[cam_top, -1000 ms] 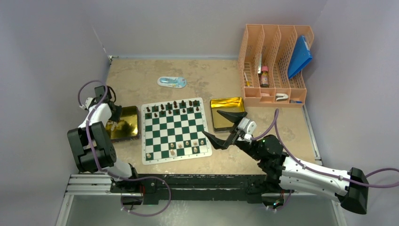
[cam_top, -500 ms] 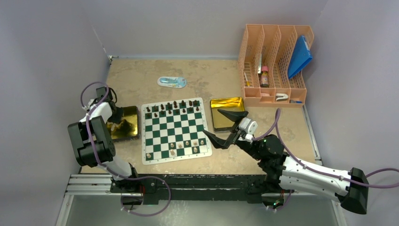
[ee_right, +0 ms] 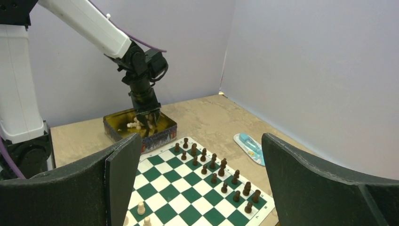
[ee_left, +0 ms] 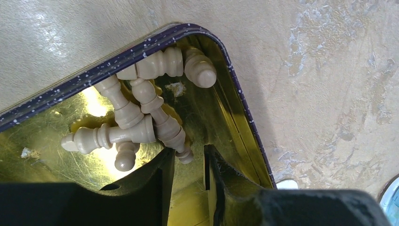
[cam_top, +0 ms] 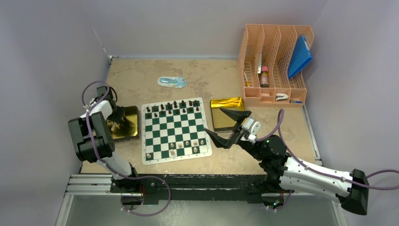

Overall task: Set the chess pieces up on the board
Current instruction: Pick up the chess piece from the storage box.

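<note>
Left gripper [ee_left: 189, 151]: jaws narrowly apart in tin [ee_left: 244, 108], end of cream piece [ee_left: 165, 126] at their mouth | Right gripper [cam_top: 214, 121]: wide, empty, at edge of board [cam_top: 175, 129].

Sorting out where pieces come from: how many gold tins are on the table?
2. The left tin lies left of the chessboard, cream pieces inside; the right tin lies right of it. No more seem hidden.

Soft, even light falls from above on the table [cam_top: 141, 75], so shadows are faint. The gold tray [ee_left: 42, 155] throws back a bright white spot beside the cream chess pieces [ee_left: 141, 110]. The dark fingers [ee_left: 150, 193] of the left gripper [ee_left: 189, 155] look blurry up close. In the right wrist picture the right gripper [ee_right: 201, 141] is big and black, and the board [ee_right: 188, 188] looks sharp.
</note>
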### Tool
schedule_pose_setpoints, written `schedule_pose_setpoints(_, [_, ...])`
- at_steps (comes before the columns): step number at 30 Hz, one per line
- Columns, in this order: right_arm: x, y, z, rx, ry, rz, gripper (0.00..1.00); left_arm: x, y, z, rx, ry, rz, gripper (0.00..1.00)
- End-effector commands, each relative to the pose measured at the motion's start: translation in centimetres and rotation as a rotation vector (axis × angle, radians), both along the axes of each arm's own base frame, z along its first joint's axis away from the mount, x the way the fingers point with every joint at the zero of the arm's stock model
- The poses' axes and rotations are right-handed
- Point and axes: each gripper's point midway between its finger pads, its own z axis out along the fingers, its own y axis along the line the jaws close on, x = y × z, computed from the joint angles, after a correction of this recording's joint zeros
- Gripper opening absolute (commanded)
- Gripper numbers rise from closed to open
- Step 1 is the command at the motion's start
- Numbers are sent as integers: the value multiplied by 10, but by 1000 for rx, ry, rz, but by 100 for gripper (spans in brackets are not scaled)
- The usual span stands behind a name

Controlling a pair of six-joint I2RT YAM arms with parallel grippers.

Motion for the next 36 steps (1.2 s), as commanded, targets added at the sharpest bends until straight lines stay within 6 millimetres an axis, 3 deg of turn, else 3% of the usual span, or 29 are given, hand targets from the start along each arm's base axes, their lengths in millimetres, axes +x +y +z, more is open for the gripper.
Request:
schedule_pose_setpoints(1, [-1, -14, 37, 88, -49, -34, 99, 10, 9, 10, 28, -32, -2, 28])
schedule_pose_setpoints(10, [-4, -19, 39, 95, -47, -30, 99, 6, 7, 16, 32, -35, -12, 18])
schedule_pose_setpoints(17, [-4, -22, 39, 100, -40, -35, 99, 4, 4, 34, 29, -58, -33, 9])
schedule_pose_setpoints(26, [1, -19, 34, 103, -14, -48, 99, 2, -8, 83, 19, -135, -99, 8])
schedule_pose_setpoints(36, [6, -21, 33, 174, 68, -59, 99, 0, -39, 133, -48, -285, -210, 8])
